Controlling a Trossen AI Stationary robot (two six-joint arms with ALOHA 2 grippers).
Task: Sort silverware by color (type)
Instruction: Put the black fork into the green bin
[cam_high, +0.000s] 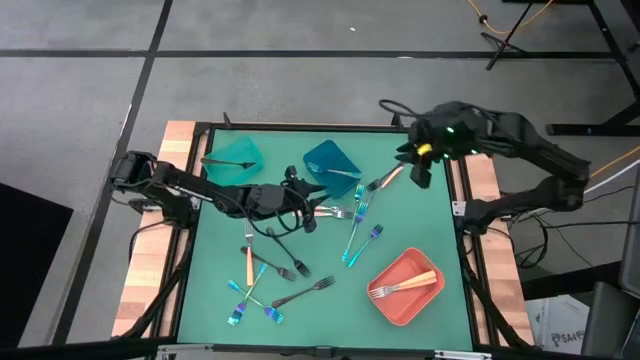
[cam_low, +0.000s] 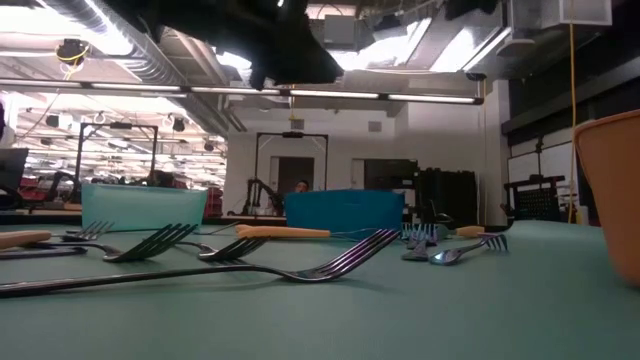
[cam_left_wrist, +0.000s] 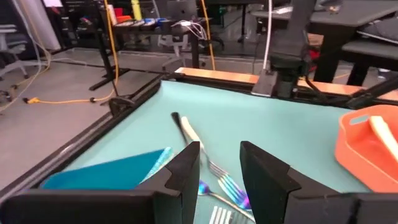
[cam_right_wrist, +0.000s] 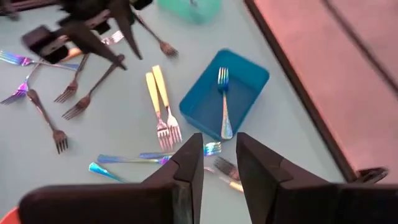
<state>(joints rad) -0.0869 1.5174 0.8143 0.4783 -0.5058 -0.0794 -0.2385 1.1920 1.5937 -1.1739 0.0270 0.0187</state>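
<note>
forks (cam_high: 300, 250) below left pincer (cam_high: 312, 203) (apart)

A green counter (cam_high: 400, 230) with a black frame and wooden side strips carries three plastic bins. The teal bin (cam_high: 240, 152) sits at the far left, the blue bin (cam_high: 335, 160) near it at the far middle, and the coral-red bin (cam_high: 415, 300) well apart at the near right. Grey floor (cam_high: 80, 100) surrounds the counter.

Green table (cam_high: 420, 215) carries scattered forks (cam_high: 300, 295) and three bins (cam_high: 405, 287).
</note>
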